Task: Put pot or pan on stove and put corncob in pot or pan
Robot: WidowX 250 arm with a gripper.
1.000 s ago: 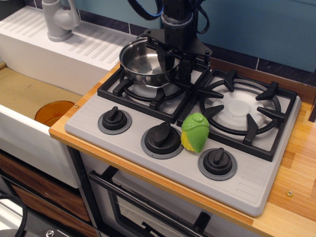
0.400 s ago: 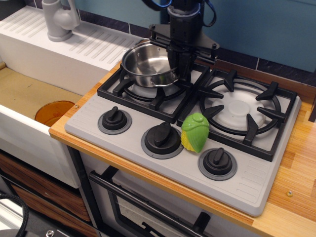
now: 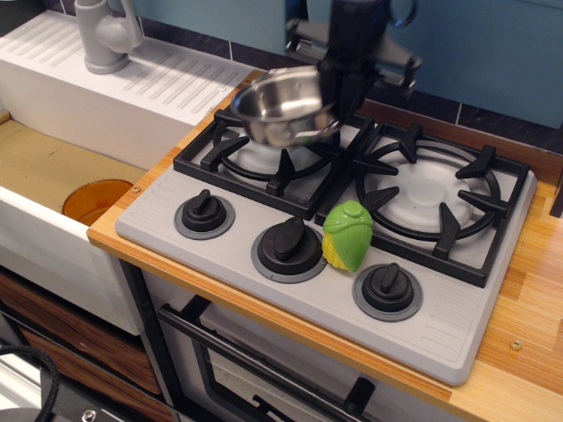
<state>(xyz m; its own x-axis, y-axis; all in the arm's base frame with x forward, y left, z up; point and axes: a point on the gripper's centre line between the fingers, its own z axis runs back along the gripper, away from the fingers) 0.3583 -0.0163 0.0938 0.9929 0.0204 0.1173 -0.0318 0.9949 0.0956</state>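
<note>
The shiny steel saucepan point(image 3: 280, 107) hangs tilted in the air above the left burner grate point(image 3: 264, 158) of the grey stove point(image 3: 220, 251). My gripper point(image 3: 332, 98) is shut on the pan's right rim and holds it clear of the grate. The arm comes down from the top of the view. The corncob point(image 3: 347, 235), yellow in a green husk, lies on the stove's front panel between the middle knob point(image 3: 288, 244) and the right knob point(image 3: 386, 287).
The right burner grate point(image 3: 431, 198) holds nothing. A white sink unit with a grey faucet point(image 3: 106, 35) stands at the left, and an orange disc point(image 3: 95, 200) lies in the basin. The wooden counter edge point(image 3: 528, 352) runs along the right.
The pan has been lifted off the left grate and has moved up and to the right with the gripper. It now tilts. The corncob has not moved.
</note>
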